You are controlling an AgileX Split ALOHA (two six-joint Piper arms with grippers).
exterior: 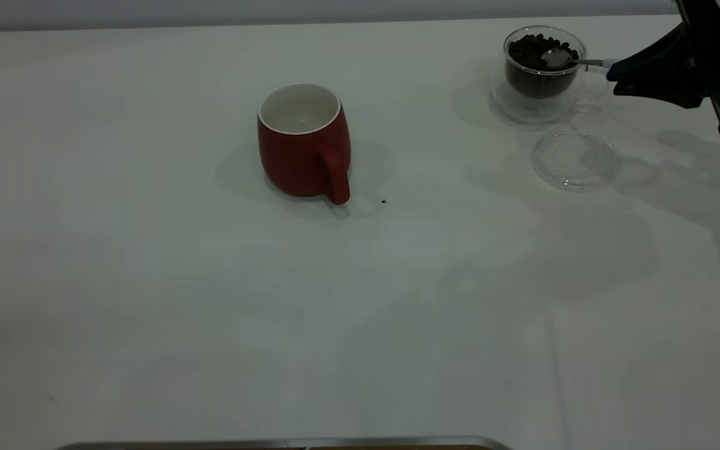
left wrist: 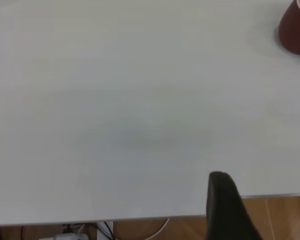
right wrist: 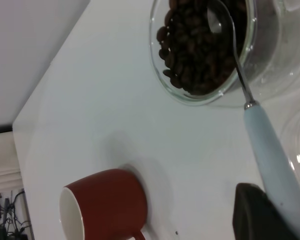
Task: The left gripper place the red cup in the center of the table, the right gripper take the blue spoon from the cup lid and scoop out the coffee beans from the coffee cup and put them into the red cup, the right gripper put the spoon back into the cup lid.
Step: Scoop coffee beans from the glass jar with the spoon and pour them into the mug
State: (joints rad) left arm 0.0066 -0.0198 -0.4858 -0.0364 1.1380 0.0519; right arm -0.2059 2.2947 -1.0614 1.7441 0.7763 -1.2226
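1. red cup (exterior: pixel 304 144) upright near centre of desk (exterior: pixel 147 281), empty inside; placing step judged done.
2. right end effector (exterior: pixel 613 75) clamped on blue spoon (right wrist: pixel 272 165); bowl over coffee beans (exterior: pixel 538 51) in coffee cup (exterior: pixel 541 75).
3. cup lid (exterior: pixel 574 159) bare beside it.
4. left end effector (left wrist: pixel 225 200) parked at desk edge; finger state: part open.
5. remaining: scoop, transfer, return spoon.

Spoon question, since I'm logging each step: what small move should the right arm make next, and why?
Probably dip and tilt the spoon into the beans. The right pincer holds its handle, the bowl lies over the glass cup apparently without beans, and the red cup looks empty.
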